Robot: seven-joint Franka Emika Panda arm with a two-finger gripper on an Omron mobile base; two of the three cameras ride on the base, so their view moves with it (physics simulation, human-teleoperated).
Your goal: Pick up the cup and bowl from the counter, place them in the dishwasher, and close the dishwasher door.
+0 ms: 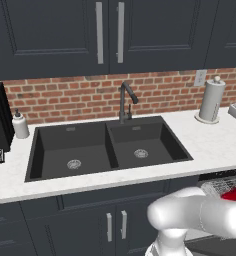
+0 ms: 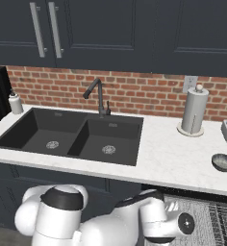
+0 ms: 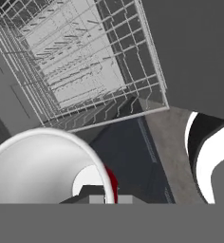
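The surface (image 1: 215, 145) is a white, faintly marbled stone worktop that surrounds a black double sink (image 1: 107, 147) with a dark faucet (image 1: 125, 102) at its 12 o'clock edge. Behind it runs a red brick backsplash (image 1: 80, 97), and dark upper cabinets (image 1: 55, 30) with long pale handles hang above.

The dishwasher (image 2: 202, 216) sits under the surface at the 5 o'clock corner of the right base view, with its pale grey wire rack (image 3: 85, 61) drawn out. In the hand view the rack occupies the 11 o'clock region, and a flat dark panel lies below it toward 6 o'clock.

A paper-towel roll (image 2: 193, 111) stands upright on the surface near the wall, at 3 o'clock of the sink. A small metal bowl (image 2: 224, 162) rests on the surface at 5 o'clock of the roll, near the front edge. A white soap bottle (image 1: 20, 125) stands at 9 o'clock of the sink.

The cup (image 3: 42, 168), red with a white inside, is in the hand view at 7 o'clock, directly at the end effector (image 3: 104, 195). The end effector is narrowed fully onto the cup's rim and carries it beside the rack. In the left base view a red patch shows at the rack at 4 o'clock.
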